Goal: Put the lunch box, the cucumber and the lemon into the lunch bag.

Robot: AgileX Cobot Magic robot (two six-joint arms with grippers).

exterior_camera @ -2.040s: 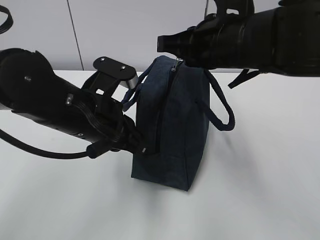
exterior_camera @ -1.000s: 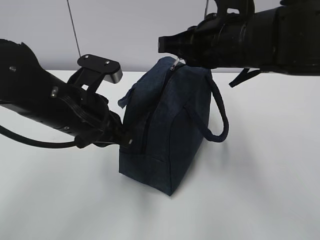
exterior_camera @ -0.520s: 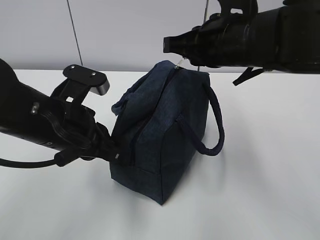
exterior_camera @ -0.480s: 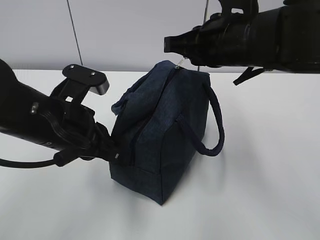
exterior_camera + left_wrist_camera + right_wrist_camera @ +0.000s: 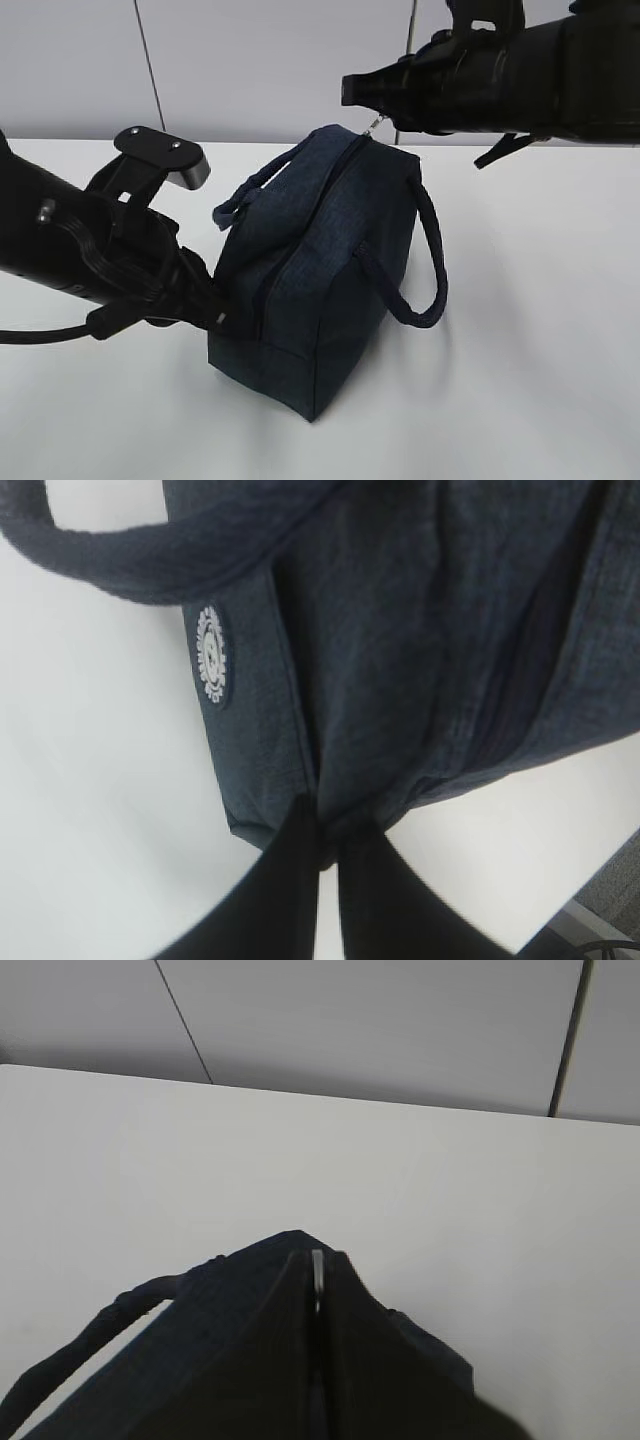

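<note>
Left claw (image 5: 328,855) clamped low, right claw (image 5: 352,92) pinched high, arms reaching inward.

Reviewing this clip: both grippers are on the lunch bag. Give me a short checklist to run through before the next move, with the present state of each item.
1. Left gripper shut on the lunch bag low at its end: ok, the fabric is pinched between the fingers.
2. Right gripper shut on the ring pull at the top of the bag: ok.
3. Zipper open enough to load: not ok, it looks closed along the side in the exterior view.
4. Bag resting on the table: ok, though it leans toward the left arm.
5. Handles clear of the zipper line: ok, they hang to either side.
6. Lunch box, cucumber and lemon located: cannot tell, none is in view.
</note>
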